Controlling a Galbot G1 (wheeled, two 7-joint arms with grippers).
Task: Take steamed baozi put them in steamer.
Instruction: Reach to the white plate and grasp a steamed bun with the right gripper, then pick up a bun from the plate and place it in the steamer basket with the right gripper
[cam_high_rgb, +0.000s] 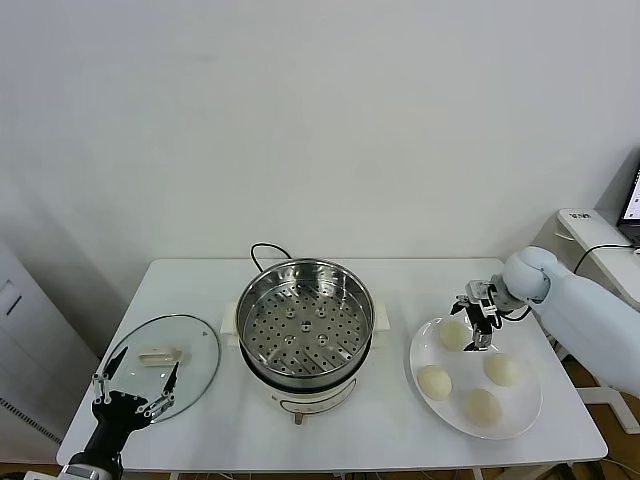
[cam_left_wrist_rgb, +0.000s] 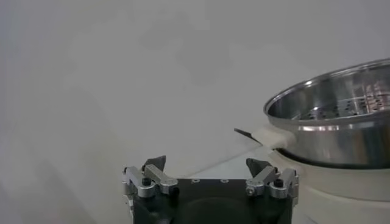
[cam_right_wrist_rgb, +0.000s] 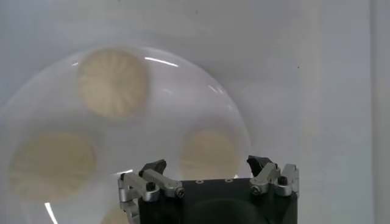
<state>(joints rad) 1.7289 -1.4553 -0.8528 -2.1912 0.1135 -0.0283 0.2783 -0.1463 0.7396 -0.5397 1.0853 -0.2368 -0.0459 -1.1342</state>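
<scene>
My right gripper (cam_high_rgb: 478, 322) open wide, empty, above bun (cam_high_rgb: 453, 335) at plate's (cam_high_rgb: 520, 415) 11 o'clock. Left gripper (cam_high_rgb: 137, 383) open, empty, over lid (cam_high_rgb: 195, 345).

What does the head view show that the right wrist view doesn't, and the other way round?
Only the head view shows the steamer mid-table, the glass lid on the robot's left, and the open left gripper hovering over that lid. Only the right wrist view shows the pleated tops of the steamed baozi close up. Both show the white plate of baozi and the open right gripper above the plate's far bun.
</scene>
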